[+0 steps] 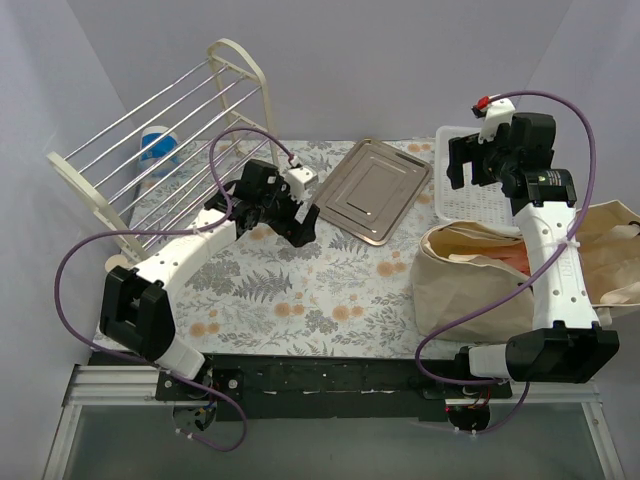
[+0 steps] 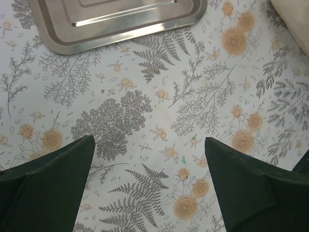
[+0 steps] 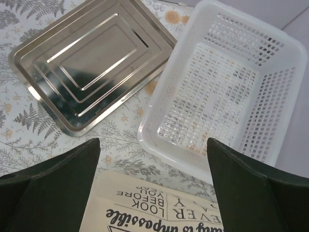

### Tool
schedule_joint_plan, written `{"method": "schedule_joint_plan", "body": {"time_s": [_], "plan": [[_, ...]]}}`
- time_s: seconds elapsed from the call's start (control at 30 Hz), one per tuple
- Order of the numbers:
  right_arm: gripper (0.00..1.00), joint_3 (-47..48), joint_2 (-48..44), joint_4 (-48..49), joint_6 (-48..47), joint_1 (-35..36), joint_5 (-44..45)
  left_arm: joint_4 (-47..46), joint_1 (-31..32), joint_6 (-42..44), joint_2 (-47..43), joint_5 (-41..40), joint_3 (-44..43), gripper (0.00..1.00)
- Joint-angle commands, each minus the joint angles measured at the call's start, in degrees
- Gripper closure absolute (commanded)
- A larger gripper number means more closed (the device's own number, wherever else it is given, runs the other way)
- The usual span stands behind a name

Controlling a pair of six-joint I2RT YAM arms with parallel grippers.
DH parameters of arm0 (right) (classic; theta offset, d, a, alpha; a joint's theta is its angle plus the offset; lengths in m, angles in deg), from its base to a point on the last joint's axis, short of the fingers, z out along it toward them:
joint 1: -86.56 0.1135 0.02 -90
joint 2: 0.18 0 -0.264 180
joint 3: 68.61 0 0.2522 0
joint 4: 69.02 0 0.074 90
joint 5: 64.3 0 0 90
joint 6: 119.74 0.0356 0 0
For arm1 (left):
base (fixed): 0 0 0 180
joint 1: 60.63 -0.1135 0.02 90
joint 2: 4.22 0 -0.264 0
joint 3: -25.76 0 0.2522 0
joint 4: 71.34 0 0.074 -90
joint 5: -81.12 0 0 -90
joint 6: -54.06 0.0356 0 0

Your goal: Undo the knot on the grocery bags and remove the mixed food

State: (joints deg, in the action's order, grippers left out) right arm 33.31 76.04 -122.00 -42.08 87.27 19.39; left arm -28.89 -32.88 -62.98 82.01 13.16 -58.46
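Note:
The beige canvas tote (image 1: 465, 285) lies at the right of the table, its mouth facing up. A strip of pinkish-orange material (image 1: 503, 258) shows inside it; I cannot tell if it is the pink bag. No food is in view. My right gripper (image 1: 470, 170) is open and empty, above the tote's far edge and the white basket. In the right wrist view the gripper (image 3: 153, 140) has its jaws wide apart over the tote's printed cloth (image 3: 159, 210). My left gripper (image 1: 303, 228) is open and empty above the tablecloth in the left wrist view (image 2: 148, 140), left of the tote (image 2: 294, 19).
A metal tray (image 1: 370, 190) lies at the back middle, also in the left wrist view (image 2: 120, 24) and the right wrist view (image 3: 91, 63). A white slotted basket (image 3: 227, 82) stands behind the tote. A wire rack (image 1: 160, 140) with a blue-and-white tub (image 1: 160, 152) stands at the back left.

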Motion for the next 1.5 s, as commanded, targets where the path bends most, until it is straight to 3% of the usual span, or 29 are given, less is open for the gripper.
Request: {"method": "schedule_joint_plan", "body": {"time_s": [0.0,0.1,0.27,0.37,0.47,0.57,0.6,0.67,0.77,0.93,1.07,1.33,1.47], "plan": [[0.01,0.6,-1.87,5.2,-4.0,-0.1,-7.22,7.08,2.66,4.2,4.02,-1.82,-7.39,0.02],[0.02,7.42,-1.0,-0.74,-10.42,-0.1,-10.49,7.96,3.1,3.93,6.84,-1.92,-12.92,0.02],[0.05,20.02,-0.28,-12.27,-13.14,-0.1,-2.41,7.26,3.8,0.95,7.8,3.09,-18.83,0.02],[0.1,27.13,-0.82,-19.81,-11.75,-0.1,2.69,7.61,5.81,-0.46,7.81,3.97,-20.51,0.02],[0.22,32.07,-2.83,-28.7,-13.31,-0.1,6.03,5.86,9.42,1.99,4.65,6.41,-17.53,0.02],[0.54,29.28,-7.12,-34.85,-14.47,-0.18,12.44,1.03,9.78,-1.77,0.52,9.07,-14.37,0.02],[0.74,27.43,-8.62,-35.48,-15.34,-0.1,14.2,0.67,9.78,-3.0,-0.01,9.77,-14.27,0.02],[0.97,19.73,-14.14,-35.05,-16.22,-0.18,19.21,0.84,9.78,-3.54,-1.07,10.39,-13.84,0.02],[0.99,13.81,-18.9,-35.31,-18.33,-0.18,22.73,0.23,9.78,-2.05,-3.0,10.13,-11.91,0.02],[0.99,13.18,-23.22,-34.08,-20.96,-0.1,25.81,-5.01,11.01,-2.91,-3.79,6.87,-14.26,0.02],[0.99,9.93,-25.86,-32.32,-22.56,-0.1,25.73,-12.85,14.26,-2.66,-1.7,14.68,-21.73,0.02],[0.99,-8.6,-34.02,-32.49,-25.62,-0.1,12.56,-16.47,20.05,-14.61,17.99,26.11,-44.74,0.02],[0.99,-14.67,-39.04,-34.76,-31.24,-0.18,7.11,-16.56,22.43,-14.44,23.0,30.94,-47.84,0.02]]}}
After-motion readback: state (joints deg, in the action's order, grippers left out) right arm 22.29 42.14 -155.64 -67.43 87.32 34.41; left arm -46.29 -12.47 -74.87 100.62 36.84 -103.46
